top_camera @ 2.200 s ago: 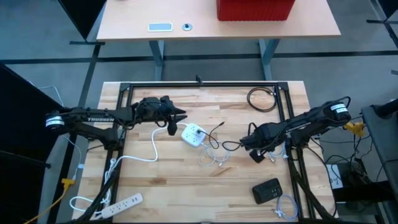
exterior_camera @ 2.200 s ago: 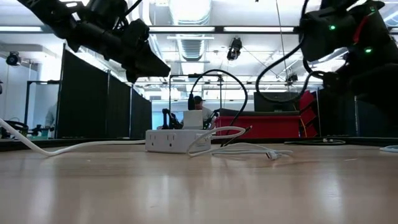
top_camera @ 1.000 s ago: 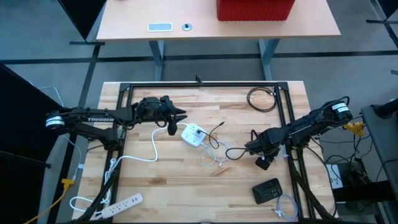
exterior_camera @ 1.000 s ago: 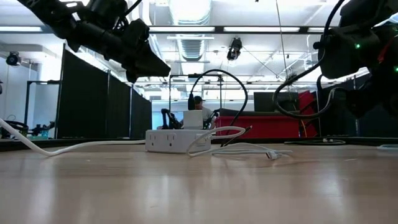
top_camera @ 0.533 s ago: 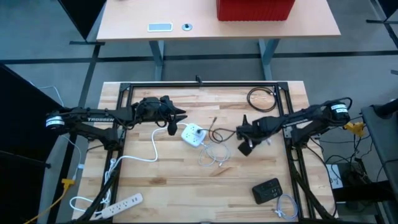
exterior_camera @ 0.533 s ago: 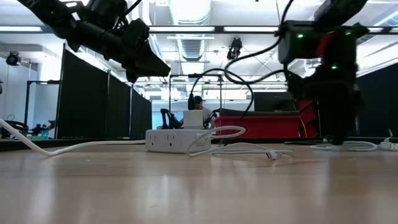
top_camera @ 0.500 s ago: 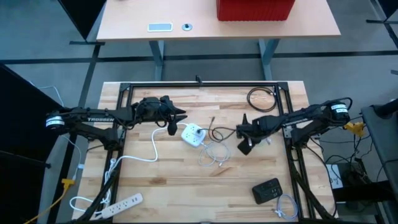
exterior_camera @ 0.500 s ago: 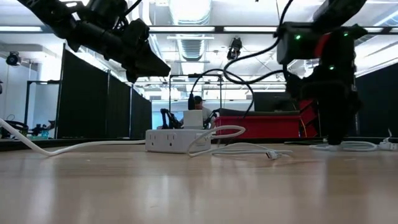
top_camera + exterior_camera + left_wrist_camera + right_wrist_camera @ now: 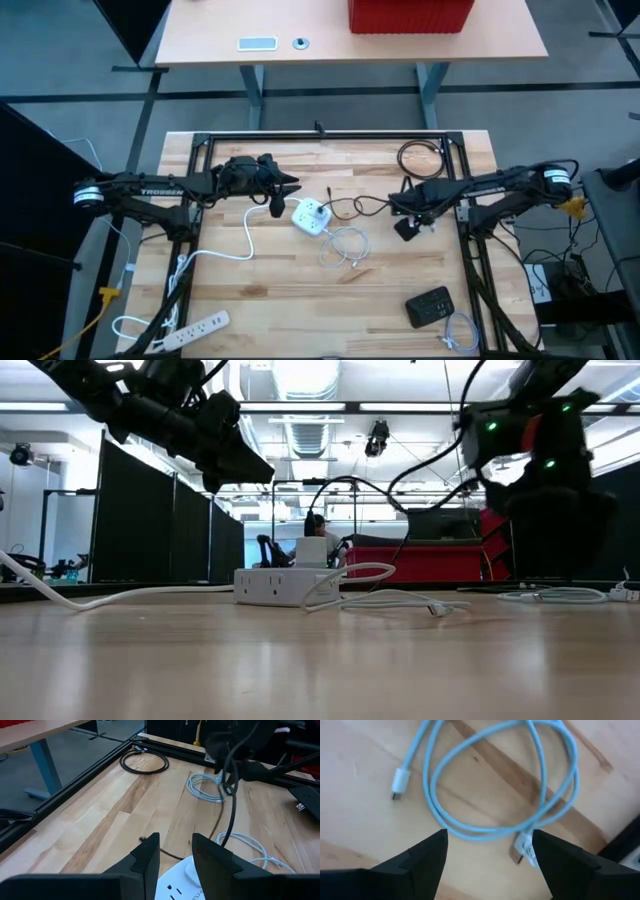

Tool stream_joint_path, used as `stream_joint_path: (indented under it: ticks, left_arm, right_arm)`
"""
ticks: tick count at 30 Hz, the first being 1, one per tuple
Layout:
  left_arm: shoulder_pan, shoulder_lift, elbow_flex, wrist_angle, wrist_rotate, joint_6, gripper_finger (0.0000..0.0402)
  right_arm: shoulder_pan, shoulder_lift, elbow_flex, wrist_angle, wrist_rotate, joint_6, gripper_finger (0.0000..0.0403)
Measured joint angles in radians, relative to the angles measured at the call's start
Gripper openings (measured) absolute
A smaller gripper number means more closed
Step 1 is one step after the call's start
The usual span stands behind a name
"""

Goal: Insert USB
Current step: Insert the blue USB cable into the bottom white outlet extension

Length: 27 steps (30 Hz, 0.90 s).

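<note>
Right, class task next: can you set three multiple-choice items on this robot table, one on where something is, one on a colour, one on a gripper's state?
1. Where does the black coiled cable lie on the wooden table?
A. Near left corner, beside the power strip
B. Far right part
C. Centre, on the white hub

2. What colour is the box on the desk beyond the table?
A. Red
B. Blue
C. Yellow

3. How is the right gripper?
A. Shut on a black plug
B. Out of every view
C. Open, holding nothing

Answers:
1. B: the high view shows the black coiled cable by the far right corner of the wooden table.
2. A: the box on the desk is red.
3. C: the right gripper has its fingers spread apart above a pale blue cable, with nothing between them.
</note>
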<state>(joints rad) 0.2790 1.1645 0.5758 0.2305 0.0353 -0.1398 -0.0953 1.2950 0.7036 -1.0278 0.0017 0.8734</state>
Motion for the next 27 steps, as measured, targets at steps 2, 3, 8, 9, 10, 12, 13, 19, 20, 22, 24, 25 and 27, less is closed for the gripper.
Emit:
stream_joint_path:
  ticks: [2,3,8,9,10,12,13,19,20,22,24,25,27]
  left_arm:
    - [0.000,0.000,0.000,0.000,0.000,0.000,0.0103]
    - [0.000,0.000,0.000,0.000,0.000,0.000,0.0103]
    - [0.000,0.000,0.000,-0.001,0.000,0.000,0.0103]
    - [0.000,0.000,0.000,-0.001,0.000,0.000,0.0103]
    - [0.000,0.000,0.000,-0.001,0.000,0.000,0.0103]
    - [0.000,0.000,0.000,-0.001,0.000,0.000,0.0103]
    - [0.000,0.000,0.000,-0.001,0.000,0.000,0.0103]
    - [0.000,0.000,0.000,0.001,0.000,0.000,0.0103]
    - [0.000,0.000,0.000,0.000,0.000,0.000,0.0103]
    - [0.000,0.000,0.000,-0.001,0.000,0.000,0.0103]
    - [0.000,0.000,0.000,0.000,0.000,0.000,0.0103]
    - [0.000,0.000,0.000,-0.001,0.000,0.000,0.0103]
    - [0.000,0.000,0.000,-0.001,0.000,0.000,0.0103]
  right_arm:
    - [0.005,-0.035,-0.013,-0.014,-0.002,0.024,0.0268]
    - [0.006,-0.050,-0.022,-0.014,-0.005,0.033,0.0264]
    - [0.005,-0.078,-0.069,-0.011,-0.046,0.046,0.0237]
    - [0.005,-0.075,-0.077,-0.011,-0.048,0.046,0.0232]
    - [0.005,-0.068,-0.083,-0.011,-0.047,0.045,0.0226]
    - [0.003,-0.056,-0.095,-0.007,-0.048,0.038,0.0215]
    - [0.003,-0.050,-0.100,-0.008,-0.048,0.035,0.0210]
    - [0.003,-0.037,-0.136,-0.001,-0.027,0.028,0.0189]
    - [0.003,-0.037,-0.142,0.001,-0.027,0.026,0.0185]
    - [0.003,-0.037,-0.151,0.006,-0.027,0.025,0.0178]
    - [0.003,-0.039,-0.151,0.004,-0.027,0.024,0.0171]
    - [0.003,-0.043,-0.146,-0.004,-0.027,0.024,0.0167]
    - [0.003,-0.059,-0.133,-0.016,-0.027,0.021,0.0162]
